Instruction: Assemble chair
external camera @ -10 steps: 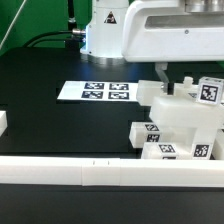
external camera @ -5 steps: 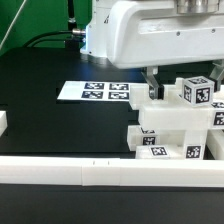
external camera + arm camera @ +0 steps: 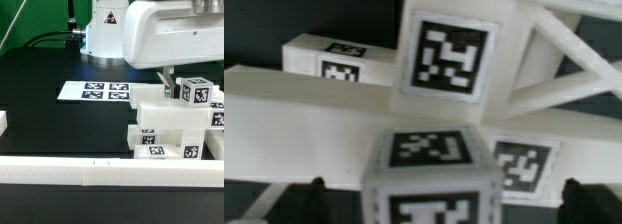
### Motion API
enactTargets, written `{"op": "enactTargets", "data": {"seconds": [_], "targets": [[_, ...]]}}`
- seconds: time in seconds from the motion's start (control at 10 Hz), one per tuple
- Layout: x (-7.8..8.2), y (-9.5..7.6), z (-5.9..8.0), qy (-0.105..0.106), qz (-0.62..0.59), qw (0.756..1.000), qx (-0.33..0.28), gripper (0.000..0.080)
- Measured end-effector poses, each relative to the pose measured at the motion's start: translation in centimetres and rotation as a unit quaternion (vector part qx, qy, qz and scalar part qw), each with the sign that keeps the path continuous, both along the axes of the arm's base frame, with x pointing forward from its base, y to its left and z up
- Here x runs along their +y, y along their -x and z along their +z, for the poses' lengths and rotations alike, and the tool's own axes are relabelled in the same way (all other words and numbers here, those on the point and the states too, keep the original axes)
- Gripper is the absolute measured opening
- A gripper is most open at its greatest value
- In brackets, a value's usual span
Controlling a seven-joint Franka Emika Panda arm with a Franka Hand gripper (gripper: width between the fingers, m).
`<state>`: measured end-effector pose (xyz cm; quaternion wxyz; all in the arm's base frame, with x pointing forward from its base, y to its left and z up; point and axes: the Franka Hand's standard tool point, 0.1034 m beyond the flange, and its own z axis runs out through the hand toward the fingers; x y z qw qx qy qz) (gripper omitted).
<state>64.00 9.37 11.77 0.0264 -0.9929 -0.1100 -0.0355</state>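
Observation:
The chair (image 3: pixel 172 128) is a white blocky stack of tagged parts at the exterior view's right, behind the front rail. A short tagged post (image 3: pixel 196 94) stands on top of it. My gripper (image 3: pixel 186 84) is lowered from above and straddles this post. In the wrist view the post (image 3: pixel 438 160) sits between my dark fingertips (image 3: pixel 299 203), with a gap on each side, so my gripper (image 3: pixel 445 206) is open. Beyond it are the seat slab (image 3: pixel 304 92), the cross-braced frame (image 3: pixel 566 70) and another tagged post (image 3: pixel 327 58).
The marker board (image 3: pixel 95 91) lies flat on the black table at the centre left. A long white border rail (image 3: pixel 90 176) runs along the front. A small white block (image 3: pixel 3 122) sits at the left edge. The robot base (image 3: pixel 105 35) stands at the back.
The gripper turned in place. The tagged post's top now sits further left than one second ago.

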Motion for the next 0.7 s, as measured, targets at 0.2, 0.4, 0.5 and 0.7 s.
{"op": "enactTargets", "data": {"seconds": [0.2,0.4,0.5,0.7], "targets": [[-0.6,0.0,-0.1,0.001,-0.007,1.000,0.003,0.0608],[-1.4,-0.1,-0.2,0.001,-0.010,1.000,0.001,0.0471],[-1.5,-0.1,-0.3,0.002,-0.010,1.000,-0.002,0.0334],[-1.5,-0.1,-0.3,0.001,-0.015,1.000,-0.001,0.0281]]}}
